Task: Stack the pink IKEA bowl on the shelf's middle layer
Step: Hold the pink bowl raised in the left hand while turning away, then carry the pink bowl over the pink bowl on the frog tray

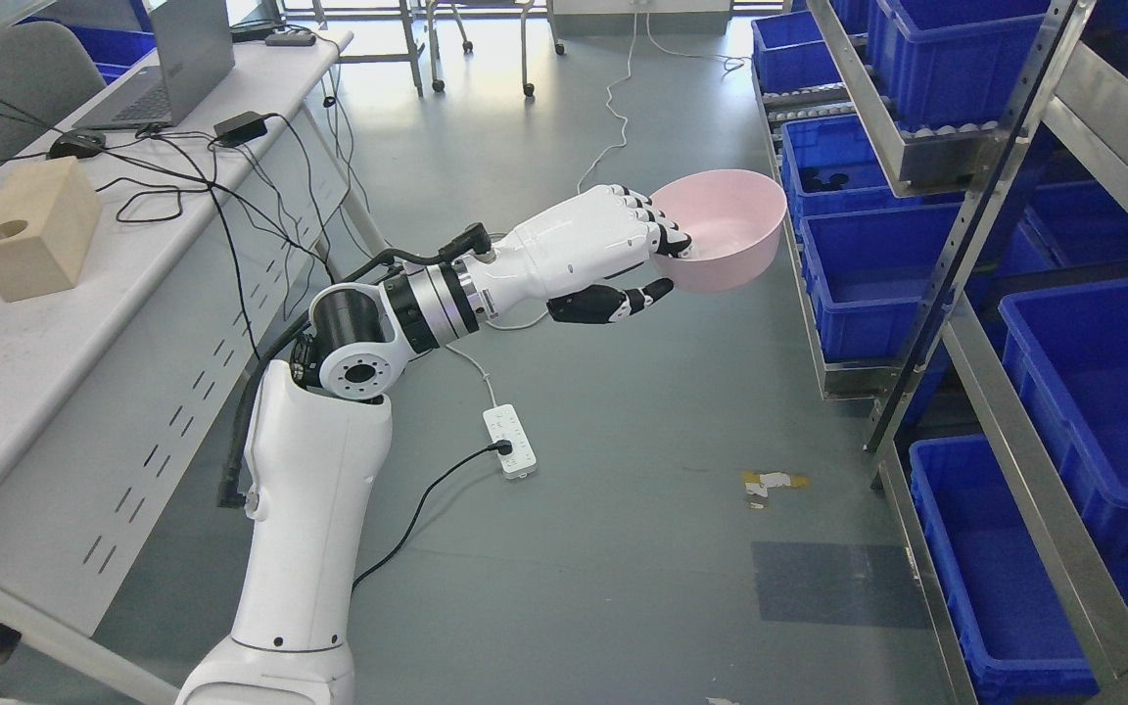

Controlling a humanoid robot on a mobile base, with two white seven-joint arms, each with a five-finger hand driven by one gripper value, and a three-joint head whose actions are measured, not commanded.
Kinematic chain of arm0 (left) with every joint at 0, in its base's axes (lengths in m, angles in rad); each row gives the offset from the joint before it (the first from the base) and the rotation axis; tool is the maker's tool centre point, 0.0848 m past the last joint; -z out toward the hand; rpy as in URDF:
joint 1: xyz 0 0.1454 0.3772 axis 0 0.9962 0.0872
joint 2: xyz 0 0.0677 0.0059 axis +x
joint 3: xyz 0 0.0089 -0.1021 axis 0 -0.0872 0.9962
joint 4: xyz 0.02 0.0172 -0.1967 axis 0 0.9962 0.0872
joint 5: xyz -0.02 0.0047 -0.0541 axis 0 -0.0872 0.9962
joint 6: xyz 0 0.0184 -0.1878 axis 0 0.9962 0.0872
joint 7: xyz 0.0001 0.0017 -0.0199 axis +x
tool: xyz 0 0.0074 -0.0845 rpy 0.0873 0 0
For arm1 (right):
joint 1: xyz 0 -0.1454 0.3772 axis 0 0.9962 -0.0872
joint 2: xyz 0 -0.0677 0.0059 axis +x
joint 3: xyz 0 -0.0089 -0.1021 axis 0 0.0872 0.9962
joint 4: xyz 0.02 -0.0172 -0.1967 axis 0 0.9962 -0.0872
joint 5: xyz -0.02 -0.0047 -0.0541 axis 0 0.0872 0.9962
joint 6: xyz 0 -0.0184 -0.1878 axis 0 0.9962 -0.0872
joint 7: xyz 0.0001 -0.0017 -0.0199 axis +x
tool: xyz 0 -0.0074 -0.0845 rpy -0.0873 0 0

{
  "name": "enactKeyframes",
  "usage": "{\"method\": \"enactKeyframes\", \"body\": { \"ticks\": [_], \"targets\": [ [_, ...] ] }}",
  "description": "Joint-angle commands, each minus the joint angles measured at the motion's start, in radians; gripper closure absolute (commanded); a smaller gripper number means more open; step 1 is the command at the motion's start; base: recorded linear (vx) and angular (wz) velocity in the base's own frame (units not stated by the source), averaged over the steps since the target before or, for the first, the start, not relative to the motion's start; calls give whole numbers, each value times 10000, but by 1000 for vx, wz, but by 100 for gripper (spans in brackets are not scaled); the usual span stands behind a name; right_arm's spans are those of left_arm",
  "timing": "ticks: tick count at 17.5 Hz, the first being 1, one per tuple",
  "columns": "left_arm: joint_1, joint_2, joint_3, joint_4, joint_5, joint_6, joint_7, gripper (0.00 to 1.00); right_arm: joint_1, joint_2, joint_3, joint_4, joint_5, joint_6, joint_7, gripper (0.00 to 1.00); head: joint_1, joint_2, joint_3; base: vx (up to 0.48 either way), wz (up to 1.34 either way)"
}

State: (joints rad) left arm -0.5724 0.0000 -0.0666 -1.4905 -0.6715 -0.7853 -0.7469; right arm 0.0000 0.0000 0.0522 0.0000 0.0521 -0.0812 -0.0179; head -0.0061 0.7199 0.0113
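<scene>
The left arm comes up from the lower left of the head view and reaches across the grey floor (623, 509) toward the shelf (975, 225) on the right. Its left hand (623, 259) is clamped on the pink bowl (735, 240): the fingers (657, 223) curl over the near rim into the bowl's inside, and the dark-tipped thumb (623, 302) presses from below against the outer wall. The bowl is held in the air, tilted so its opening faces up and toward the camera, just beside the shelf's left edge and not yet on any layer. Behind and right of the bowl sit blue bins (868, 264) on the metal shelf, with more blue bins on the layers above and below; 1 bin beyond the bowl shows a small dark object inside, too small to identify.

On the floor under the arm lies a white power strip (511, 441) with a black plug in it and cables trailing away. A scrap of tape or paper (770, 485) lies on the floor near the shelf's foot.

At the left stands a white surface (25, 362) carrying a wooden block (35, 240) with a round hole, a laptop (167, 69), a black mouse (76, 143), a black adapter (241, 125) and tangled black cables. The right arm is out of view.
</scene>
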Motion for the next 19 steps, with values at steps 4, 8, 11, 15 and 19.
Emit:
{"method": "enactKeyframes", "body": {
  "ticks": [4, 8, 11, 15, 19],
  "targets": [
    [-13, 175, -131, -5, 57, -1, 45, 97, 31, -175, 0, -174, 0, -1, -6, 0, 0, 0, 0, 79, -470],
    [-89, 175, -285, -5, 257, -1, 45, 97, 46, -175, 0, -174, 0, -1, -6, 0, 0, 0, 0, 50, -707],
    [-609, 175, -285, -5, 516, -1, 45, 97, 46, -175, 0, -174, 0, -1, -6, 0, 0, 0, 0, 10, -815],
    [-1056, 175, -745, 10, 1253, -1, 45, 97, 46, -175, 0, -174, 0, -1, -6, 0, 0, 0, 0, -3, -1030],
    [-1758, 175, -486, 71, 1269, -1, -1, 97, 46, -175, 0, -174, 0, -1, -6, 0, 0, 0, 0, 14, -1206]
  ]
}}
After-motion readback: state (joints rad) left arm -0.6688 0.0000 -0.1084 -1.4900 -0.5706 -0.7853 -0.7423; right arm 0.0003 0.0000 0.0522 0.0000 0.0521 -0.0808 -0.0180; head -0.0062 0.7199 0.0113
